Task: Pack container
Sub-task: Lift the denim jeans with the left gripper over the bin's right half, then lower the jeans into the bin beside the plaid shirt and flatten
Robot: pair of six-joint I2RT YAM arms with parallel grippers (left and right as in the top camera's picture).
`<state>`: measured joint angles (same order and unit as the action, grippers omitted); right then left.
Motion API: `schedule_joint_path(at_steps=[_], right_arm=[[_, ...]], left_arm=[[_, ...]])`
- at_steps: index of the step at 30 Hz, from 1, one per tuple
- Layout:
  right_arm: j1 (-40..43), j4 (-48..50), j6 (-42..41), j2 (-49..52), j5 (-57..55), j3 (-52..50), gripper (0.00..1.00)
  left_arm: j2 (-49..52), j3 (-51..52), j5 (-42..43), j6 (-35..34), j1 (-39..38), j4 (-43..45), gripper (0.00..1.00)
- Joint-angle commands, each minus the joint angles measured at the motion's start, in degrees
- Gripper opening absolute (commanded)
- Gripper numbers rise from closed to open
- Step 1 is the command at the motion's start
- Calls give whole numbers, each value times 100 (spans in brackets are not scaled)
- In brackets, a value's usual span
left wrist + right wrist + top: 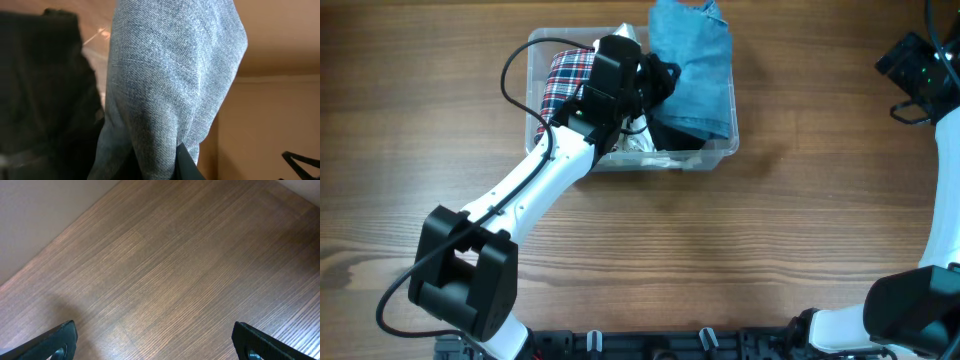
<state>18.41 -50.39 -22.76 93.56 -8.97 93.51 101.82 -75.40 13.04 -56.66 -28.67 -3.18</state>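
Container: clear bin (720, 155) at the far middle of the bench (720, 250), holding a plaid garment (565, 80) and black cloth (665, 85).
Denim: (695, 70) held up over the bin's right side by the left gripper.
Left fingers: closed on the denim.
Right fingers: (55, 340) spread wide and empty, over bare bench well to the right.
Risk: the held denim may slide out, and a snagged cloth may drag the bin.
Writing: none readable.

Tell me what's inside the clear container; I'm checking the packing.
Inside the container: a red plaid garment at the left and a black garment mid-right; blue denim is held above the bin by the left gripper. The left arm covers the middle; anything under the garments is hidden.
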Motion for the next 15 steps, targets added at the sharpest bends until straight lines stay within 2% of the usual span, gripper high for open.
schedule_joint_path(at_steps=[1, 8, 9, 10, 11, 12, 14, 15], right_arm=[[-22, 2, -79, 63, 50, -26, 100], [-22, 2, -81, 63, 50, -26, 100], [-22, 2, -79, 63, 50, -26, 100], [-22, 2, -79, 63, 50, -26, 100], [-22, 4, -81, 63, 50, -26, 100], [-22, 4, -81, 63, 50, -26, 100], [-22, 4, -81, 63, 50, -26, 100], [-22, 2, -79, 63, 50, -26, 100]], left_arm=[[-13, -122, -50, -522, -48, -282, 4], [-13, -122, -48, -1051, -48, -588, 4], [-13, -122, -50, -1049, -48, -588, 8], [-13, -122, -48, -1047, -48, -599, 27], [-13, -122, -48, -1045, -48, -636, 52], [-13, -122, -50, -1016, -48, -640, 58], [-13, -122, -74, -813, -46, -632, 58], [-13, -122, -164, -476, -39, -627, 56]])
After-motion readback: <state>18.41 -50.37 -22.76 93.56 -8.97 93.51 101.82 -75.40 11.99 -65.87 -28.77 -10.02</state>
